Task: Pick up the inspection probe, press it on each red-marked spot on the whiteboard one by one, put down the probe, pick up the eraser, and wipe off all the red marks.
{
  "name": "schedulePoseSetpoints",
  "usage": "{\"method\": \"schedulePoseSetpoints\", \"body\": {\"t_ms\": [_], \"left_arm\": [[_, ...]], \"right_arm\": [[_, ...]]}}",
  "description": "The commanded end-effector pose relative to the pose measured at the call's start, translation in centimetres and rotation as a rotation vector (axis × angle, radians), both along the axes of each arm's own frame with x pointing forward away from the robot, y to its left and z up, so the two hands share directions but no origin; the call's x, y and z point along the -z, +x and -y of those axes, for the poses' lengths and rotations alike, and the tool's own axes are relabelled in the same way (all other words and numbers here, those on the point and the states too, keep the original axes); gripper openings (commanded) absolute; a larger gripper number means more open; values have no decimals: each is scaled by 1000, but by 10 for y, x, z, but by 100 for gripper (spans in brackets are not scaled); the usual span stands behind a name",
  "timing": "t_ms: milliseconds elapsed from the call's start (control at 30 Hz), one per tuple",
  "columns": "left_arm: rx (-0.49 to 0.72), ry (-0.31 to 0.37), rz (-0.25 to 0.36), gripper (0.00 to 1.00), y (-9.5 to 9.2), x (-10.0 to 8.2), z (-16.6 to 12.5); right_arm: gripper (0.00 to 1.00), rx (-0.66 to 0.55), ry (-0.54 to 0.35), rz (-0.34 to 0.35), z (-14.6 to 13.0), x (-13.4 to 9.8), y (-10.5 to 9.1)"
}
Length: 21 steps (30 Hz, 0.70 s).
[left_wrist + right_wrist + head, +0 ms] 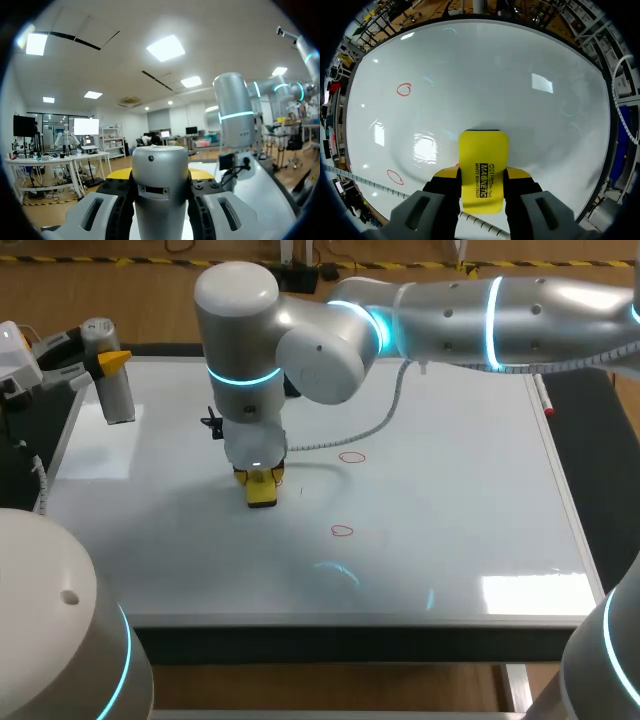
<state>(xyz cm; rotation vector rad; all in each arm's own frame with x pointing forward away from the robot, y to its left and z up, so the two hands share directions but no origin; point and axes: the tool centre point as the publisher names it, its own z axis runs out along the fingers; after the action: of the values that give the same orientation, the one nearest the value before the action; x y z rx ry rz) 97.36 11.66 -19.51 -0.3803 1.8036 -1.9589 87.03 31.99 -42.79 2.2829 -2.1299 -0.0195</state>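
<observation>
Now the right arm comes in from the two o'clock corner of the head view and reaches past the middle. Its right gripper (260, 484) stands over the wide glossy white whiteboard (450, 540), at about nine o'clock from the board's centre. The jaws pinch the flat yellow rectangular board eraser (261, 493) from its two sides. The eraser points down and its lower end seems to touch the board.

In the right wrist view, the eraser (484, 165) sits between the fingers of the right gripper (483, 174), and a small piece of red line shows just beside it. Two red oval marks are drawn on the board. One red mark (351, 456) lies at about two o'clock from the eraser, the other (342, 531) at about four o'clock, and both are apart from it. The wrist view shows them too (404, 89) (395, 176).

The left gripper (110, 361) is at the ten o'clock corner of the board, beside its edge. It holds the grey metal cylinder-shaped inspection probe (116, 392) nearly upright. In the left wrist view the probe (160, 187) fills the gap of the left gripper (160, 175), with both jaws pressed against its sides.

A thin white marker pen with a red cap (542, 393) lies at the board's two o'clock edge.
</observation>
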Motion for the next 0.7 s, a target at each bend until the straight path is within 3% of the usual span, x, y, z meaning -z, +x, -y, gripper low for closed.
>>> {"method": "schedulePoseSetpoints", "body": {"t_ms": [33, 700], "left_arm": [[-1, 1, 0, 0, 0, -1, 0], [-1, 1, 0, 0, 0, -1, 0]], "right_arm": [[0, 6, 5, 10, 18, 1, 0], [0, 56, -15, 10, 54, -3, 2]]}}
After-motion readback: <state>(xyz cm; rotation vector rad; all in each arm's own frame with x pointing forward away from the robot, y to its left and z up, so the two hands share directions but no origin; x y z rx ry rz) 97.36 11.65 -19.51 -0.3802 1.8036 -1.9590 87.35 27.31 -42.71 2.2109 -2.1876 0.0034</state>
